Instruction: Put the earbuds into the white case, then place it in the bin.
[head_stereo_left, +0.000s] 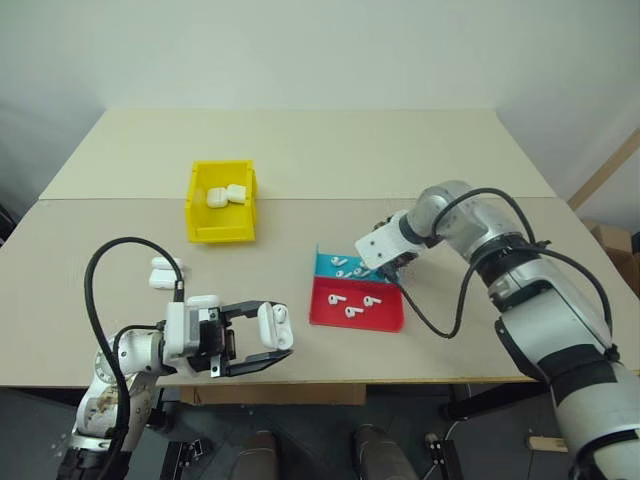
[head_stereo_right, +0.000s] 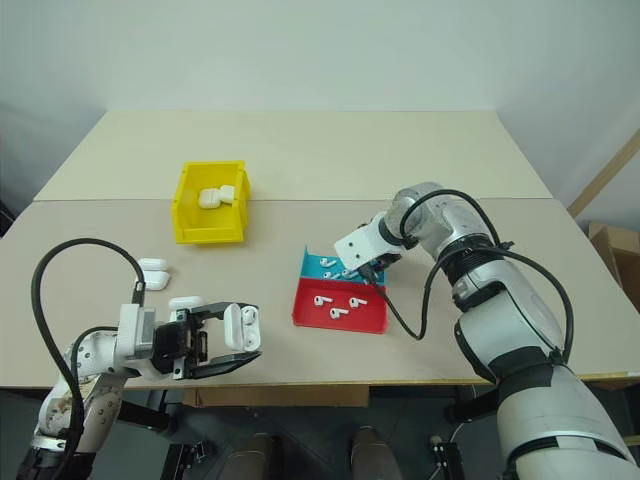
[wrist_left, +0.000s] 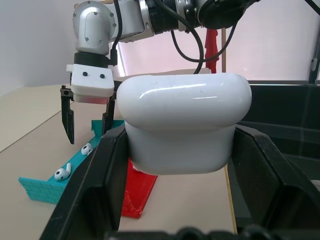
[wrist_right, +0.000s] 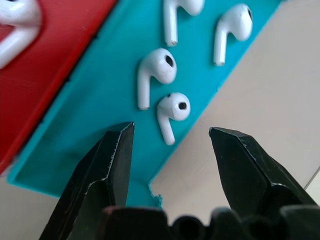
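over the blue tray (wrist_right: 100, 95), near the right side of the surface (head_stereo_left: 330, 160), the right end effector (wrist_right: 170, 145) hangs with its fingers spread and nothing between them, pointing down at the earbuds (wrist_right: 170, 107) that lie in the tray; the nearest one sits just ahead of the gap between the fingertips, not yet touched. more earbuds lie in the red tray (head_stereo_left: 385, 318) touching the blue one. at the near left edge, the left end effector (head_stereo_left: 268, 340) is pinching the white case (head_stereo_left: 274, 325), held off the surface with its lid open and turned toward the trays. three more cases (head_stereo_left: 163, 274) lie on the surface beside that arm, and the bin (head_stereo_left: 200, 222), standing well apart toward the back left, already holds a few cases.

the step in hand looks like the picking of an earbud. the next move calls for a short descent so the fingers straddle the nearest earbud, a gentle pinch on so small and glossy a thing, then carrying it across to the open case.
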